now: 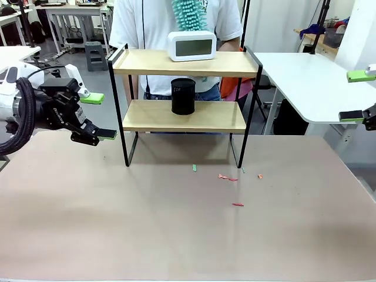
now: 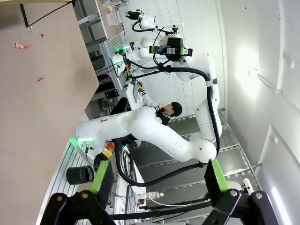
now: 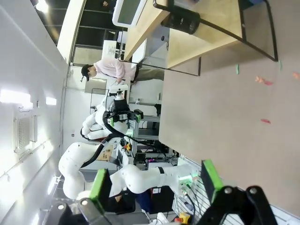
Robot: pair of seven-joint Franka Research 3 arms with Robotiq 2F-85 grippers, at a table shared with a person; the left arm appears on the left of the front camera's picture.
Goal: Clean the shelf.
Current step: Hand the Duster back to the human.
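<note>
Right now I have both end effectors spread open and empty: the left end effector [image 1: 94, 116] hangs at the bench's left edge with its green pads [image 2: 100, 176] wide apart, and the right end effector [image 1: 356, 96] sits off the right side, pads parted the same way. Neither touches anything.

Further out, the shelf [image 1: 183, 117] stands at the far middle of the bench [image 1: 176, 235], well apart from both end effectors. A white digital clock [image 1: 192, 46] rests on its top board and a black cylindrical container [image 1: 183, 96] on the lower one. Behind the shelf a person holds a teal fluffy duster [image 1: 189, 14] above the clock. On the bench in front of the shelf lie small scraps [image 1: 228, 177], red, orange and green, one [image 1: 237, 204] lying nearer me.

My worry is the reach in. The black frame is thin and light-looking, so I judge a finger catching a leg or the upper board could shove or tip the whole rack and topple the clock. The person's hands are close behind it too, so a fast approach risks a collision there.
</note>
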